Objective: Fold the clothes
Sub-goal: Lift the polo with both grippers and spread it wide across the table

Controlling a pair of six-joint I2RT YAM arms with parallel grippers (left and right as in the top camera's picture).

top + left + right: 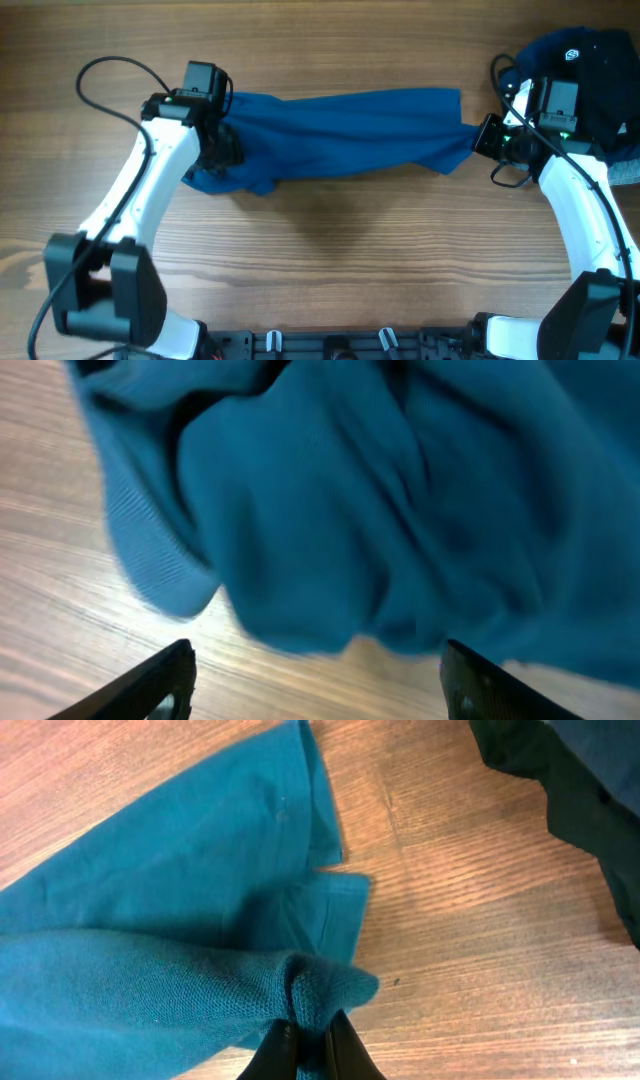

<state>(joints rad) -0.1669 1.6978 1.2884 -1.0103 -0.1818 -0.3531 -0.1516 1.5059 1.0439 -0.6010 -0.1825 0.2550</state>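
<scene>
**Overhead view.** The blue shirt [340, 130] lies bunched into a long band across the far half of the wooden table [330, 260], spanning from one arm's wrist to the other's. Its left end is the bulkier, spilling in loose folds under and beside the left gripper [222, 150]. Its right end narrows to a twisted point at the right gripper [482, 137].

**Left wrist view.** The two fingers [165, 680] stand wide apart at the bottom edge, released. The shirt's folds, slightly blurred, fill the view beyond their tips, with a ribbed edge at the left over bare wood.

**Right wrist view.** The fingers [280, 1055] are clenched together on a gathered knot of the shirt's fabric. From there the cloth fans out flat on the table toward the upper left, one squared corner lying near the middle.

**Surroundings.** A heap of dark garments [585, 50], one bearing a small white logo [572, 55], sits at the table's far right corner. It is just behind the right wrist and apart from the shirt. In the right wrist view it shows as a dark mass at the upper right, with a strip of wood between it and the blue cloth. A black cable [110, 70] loops off the left arm over the table, away from the shirt
</scene>
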